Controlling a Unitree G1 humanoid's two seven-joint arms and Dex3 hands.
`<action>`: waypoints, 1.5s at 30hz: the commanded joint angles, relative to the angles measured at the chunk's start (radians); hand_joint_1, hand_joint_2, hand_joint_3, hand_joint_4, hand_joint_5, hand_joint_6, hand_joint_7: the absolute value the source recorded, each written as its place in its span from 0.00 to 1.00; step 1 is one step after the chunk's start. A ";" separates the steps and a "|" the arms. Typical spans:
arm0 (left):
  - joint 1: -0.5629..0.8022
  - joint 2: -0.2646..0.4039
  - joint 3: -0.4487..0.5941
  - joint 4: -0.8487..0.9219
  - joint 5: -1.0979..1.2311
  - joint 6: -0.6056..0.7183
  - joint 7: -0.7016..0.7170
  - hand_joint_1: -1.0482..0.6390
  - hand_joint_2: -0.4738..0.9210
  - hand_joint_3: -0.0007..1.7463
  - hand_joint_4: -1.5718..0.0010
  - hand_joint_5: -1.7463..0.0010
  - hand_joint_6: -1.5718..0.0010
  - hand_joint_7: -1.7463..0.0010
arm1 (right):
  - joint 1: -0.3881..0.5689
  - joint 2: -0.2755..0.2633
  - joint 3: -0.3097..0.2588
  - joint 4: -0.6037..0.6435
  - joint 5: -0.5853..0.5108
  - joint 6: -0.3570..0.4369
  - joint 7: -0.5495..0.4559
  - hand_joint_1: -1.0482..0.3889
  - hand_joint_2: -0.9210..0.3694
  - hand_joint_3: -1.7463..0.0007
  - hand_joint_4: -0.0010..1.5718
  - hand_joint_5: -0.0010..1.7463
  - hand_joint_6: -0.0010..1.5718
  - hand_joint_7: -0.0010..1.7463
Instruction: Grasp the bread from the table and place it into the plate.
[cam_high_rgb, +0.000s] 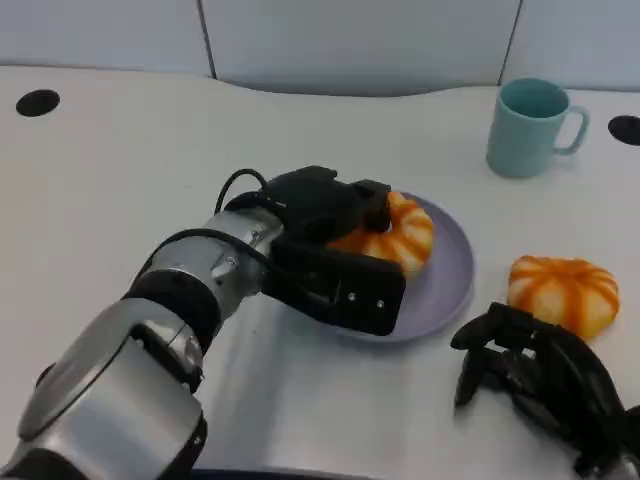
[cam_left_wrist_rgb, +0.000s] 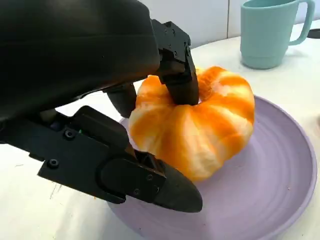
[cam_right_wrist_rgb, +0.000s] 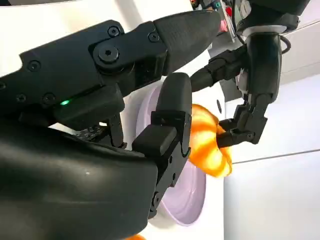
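1. Two orange-and-white striped breads show in the head view: one bread on the plate (cam_high_rgb: 405, 235) and a second bread (cam_high_rgb: 563, 292) lying on the white table (cam_high_rgb: 120, 180), just to the right of the plate.
2. The lavender plate (cam_high_rgb: 445, 285) sits near the middle of the table, and the bread on it lies toward the plate's left half.
3. The left hand (cam_high_rgb: 335, 240) reaches over the plate's left rim and has its fingers spread around the bread there; in the left wrist view one of its fingers (cam_left_wrist_rgb: 180, 75) presses down on the top of the bread (cam_left_wrist_rgb: 200, 125), while a broad lower finger lies along its near side above the plate (cam_left_wrist_rgb: 280, 190).
4. The right hand (cam_high_rgb: 545, 380) rests low at the table's near right edge, just in front of the second bread, holding nothing, its fingers curled downward yet apart.
5. The right wrist view shows the plate (cam_right_wrist_rgb: 187, 200) on edge with the bread (cam_right_wrist_rgb: 207, 142) and the left hand (cam_right_wrist_rgb: 247, 127) on it.
6. One pale teal mug (cam_high_rgb: 530, 125) stands upright at the far right, well apart from the plate.
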 joint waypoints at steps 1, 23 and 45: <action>-0.008 0.011 -0.001 0.002 -0.004 0.004 -0.017 0.09 1.00 0.06 1.00 0.16 1.00 0.32 | 0.028 -0.002 -0.001 0.025 -0.004 0.020 -0.005 0.34 0.00 0.97 0.43 0.91 0.49 0.55; 0.008 0.037 0.044 -0.016 -0.048 -0.048 -0.007 0.10 1.00 0.06 1.00 0.37 1.00 0.17 | 0.031 0.000 0.001 0.010 -0.001 0.028 -0.002 0.34 0.00 0.96 0.42 0.92 0.48 0.56; 0.240 0.075 0.563 -0.128 -0.695 -0.248 -0.398 0.18 1.00 0.07 0.90 0.15 0.87 0.43 | 0.017 -0.011 0.003 0.019 -0.013 0.050 -0.025 0.34 0.00 0.96 0.40 0.92 0.47 0.59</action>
